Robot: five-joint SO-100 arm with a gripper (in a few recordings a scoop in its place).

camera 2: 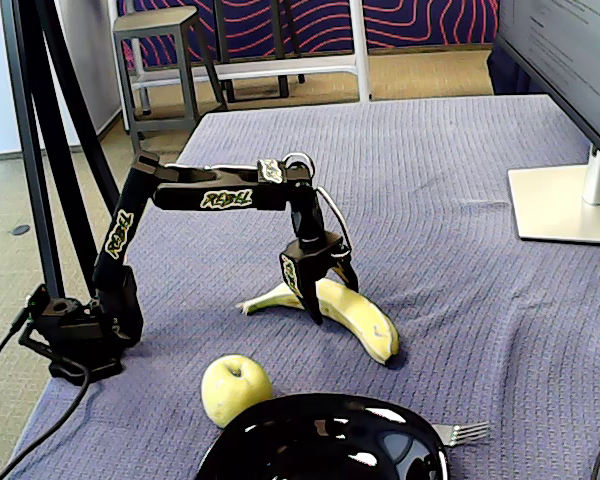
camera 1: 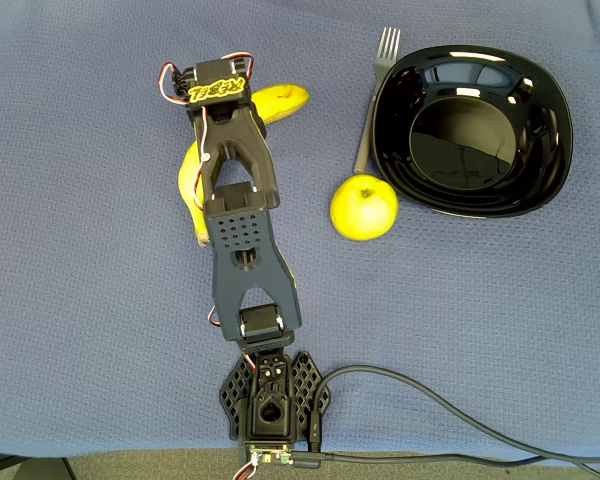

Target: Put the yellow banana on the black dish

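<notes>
The yellow banana (camera 1: 191, 178) (camera 2: 358, 322) lies curved on the blue cloth at the left of the overhead view, partly hidden under the arm. My gripper (camera 2: 329, 297) points down over its middle. The jaws are open and straddle it, one finger (camera 2: 307, 290) in front and the other behind, both close to the peel. In the overhead view the wrist covers my gripper (camera 1: 218, 100). The banana rests on the cloth. The black dish (camera 1: 540, 90) (camera 2: 280, 440) sits empty at the upper right of the overhead view, well apart from the banana.
A yellow-green apple (camera 1: 364, 207) (camera 2: 235, 388) lies between banana and dish. A silver fork (camera 1: 375, 90) (camera 2: 462, 432) lies along the dish's left rim. A monitor stand (camera 2: 565, 200) stands on the table's far side. A cable (camera 1: 450, 415) runs from the arm's base.
</notes>
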